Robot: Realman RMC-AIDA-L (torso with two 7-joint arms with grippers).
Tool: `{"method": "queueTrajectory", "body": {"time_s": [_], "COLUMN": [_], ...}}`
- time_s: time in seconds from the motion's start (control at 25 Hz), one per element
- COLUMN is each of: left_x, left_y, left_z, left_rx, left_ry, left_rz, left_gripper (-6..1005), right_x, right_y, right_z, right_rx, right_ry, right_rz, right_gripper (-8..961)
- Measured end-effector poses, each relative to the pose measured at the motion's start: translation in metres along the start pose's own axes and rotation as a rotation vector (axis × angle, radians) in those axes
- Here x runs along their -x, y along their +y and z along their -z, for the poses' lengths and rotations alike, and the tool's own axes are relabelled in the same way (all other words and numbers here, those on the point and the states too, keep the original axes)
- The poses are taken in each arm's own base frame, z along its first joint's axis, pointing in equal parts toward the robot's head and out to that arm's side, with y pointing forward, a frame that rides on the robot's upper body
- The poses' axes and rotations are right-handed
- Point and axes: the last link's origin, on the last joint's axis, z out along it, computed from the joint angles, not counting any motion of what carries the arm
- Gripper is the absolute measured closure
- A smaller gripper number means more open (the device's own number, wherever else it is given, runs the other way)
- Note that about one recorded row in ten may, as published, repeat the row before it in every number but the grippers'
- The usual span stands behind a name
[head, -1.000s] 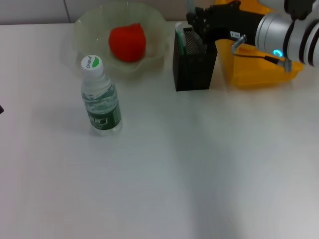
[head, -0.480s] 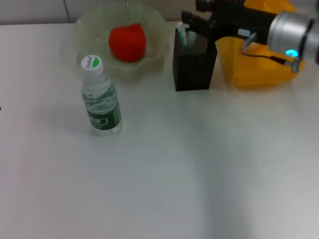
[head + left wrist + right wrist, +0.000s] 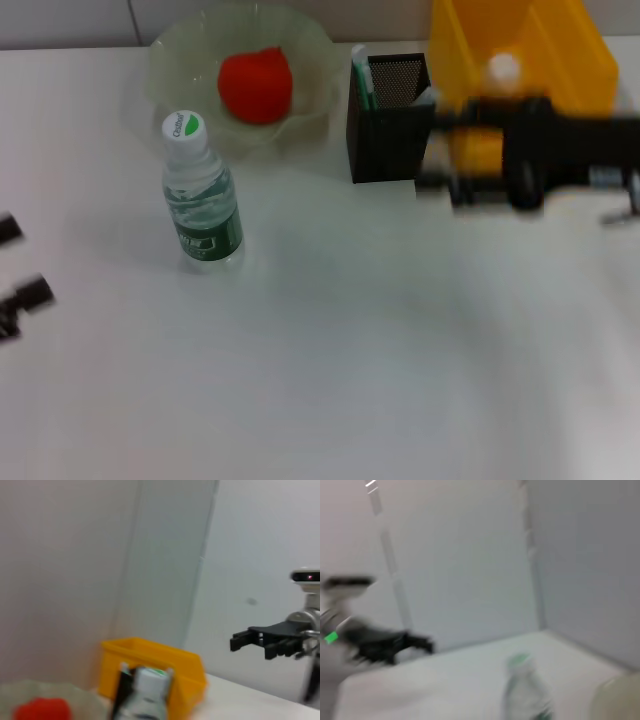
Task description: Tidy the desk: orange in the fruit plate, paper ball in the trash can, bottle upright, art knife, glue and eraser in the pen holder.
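The orange [image 3: 255, 85] lies in the glass fruit plate [image 3: 170, 50] at the back left. In front of it the bottle [image 3: 203, 200] stands upright. The black mesh pen holder [image 3: 390, 125] has a white and green item [image 3: 361, 78] sticking up at its left side; I cannot tell the art knife, glue and eraser apart. A white paper ball [image 3: 502, 68] rests in the yellow trash can [image 3: 570, 60]. My right gripper [image 3: 435, 150] hangs open and empty just right of the pen holder, blurred by motion. My left gripper [image 3: 18, 262] is open at the left edge.
In the left wrist view the bottle cap [image 3: 148, 680] stands before the yellow trash can [image 3: 170, 657], with the right gripper [image 3: 250, 639] in the air beyond. The right wrist view shows the bottle [image 3: 525, 690] and the left gripper [image 3: 395, 645].
My right gripper has left the spot over the pen holder and come forward and up, uncovering the trash can and paper ball. The left gripper's fingers have come into view at the left edge.
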Motion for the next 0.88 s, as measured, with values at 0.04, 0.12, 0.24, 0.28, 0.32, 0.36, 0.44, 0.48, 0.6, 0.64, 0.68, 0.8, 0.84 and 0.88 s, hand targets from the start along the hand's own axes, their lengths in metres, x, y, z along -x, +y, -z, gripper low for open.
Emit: {"method": "queueTrajectory", "body": {"time_s": [0.04,0.12,0.24,0.28,0.32,0.36,0.44,0.48,0.6,0.64,0.68,0.8,0.84,0.88], "left_x": [0.001,0.002,0.006,0.006,0.007,0.007,0.008,0.008,0.007,0.006,0.006,0.004,0.002,0.002], "left_y": [0.004,0.005,0.009,0.009,0.01,0.01,0.011,0.011,0.011,0.01,0.01,0.009,0.007,0.007], "left_z": [-0.008,-0.012,-0.025,-0.025,-0.028,-0.03,-0.038,-0.038,-0.044,-0.047,-0.047,-0.05,-0.052,-0.052], "left_rx": [0.077,0.109,0.194,0.194,0.211,0.224,0.261,0.261,0.287,0.296,0.296,0.303,0.306,0.306], "left_ry": [-0.04,-0.056,-0.108,-0.108,-0.122,-0.13,-0.154,-0.154,-0.168,-0.173,-0.173,-0.182,-0.186,-0.186], "left_rz": [0.016,0.021,0.044,0.044,0.05,0.055,0.069,0.069,0.081,0.087,0.087,0.096,0.101,0.101], "left_gripper": [186,186,186,186,186,186,186,186,186,186,186,186,186,186], "right_x": [-0.01,-0.021,-0.033,-0.033,-0.039,-0.039,-0.046,-0.046,-0.049,-0.052,-0.052,-0.054,-0.055,-0.055], "right_y": [0.011,0.02,0.028,0.028,0.032,0.032,0.037,0.037,0.04,0.041,0.041,0.042,0.042,0.042], "right_z": [0.005,0.01,0.015,0.015,0.018,0.018,0.022,0.022,0.024,0.027,0.027,0.032,0.037,0.037], "right_rx": [0.061,0.105,0.139,0.139,0.15,0.15,0.16,0.16,0.179,0.187,0.187,0.184,0.179,0.179], "right_ry": [0.063,0.122,0.17,0.17,0.181,0.181,0.172,0.172,0.168,0.173,0.173,0.164,0.143,0.143], "right_rz": [0.016,0.018,-0.002,-0.002,-0.012,-0.012,-0.019,-0.019,-0.034,-0.039,-0.039,-0.036,-0.033,-0.033], "right_gripper": [259,258,257,256,255,254,253,252,251,251,251,251,251,252]}}
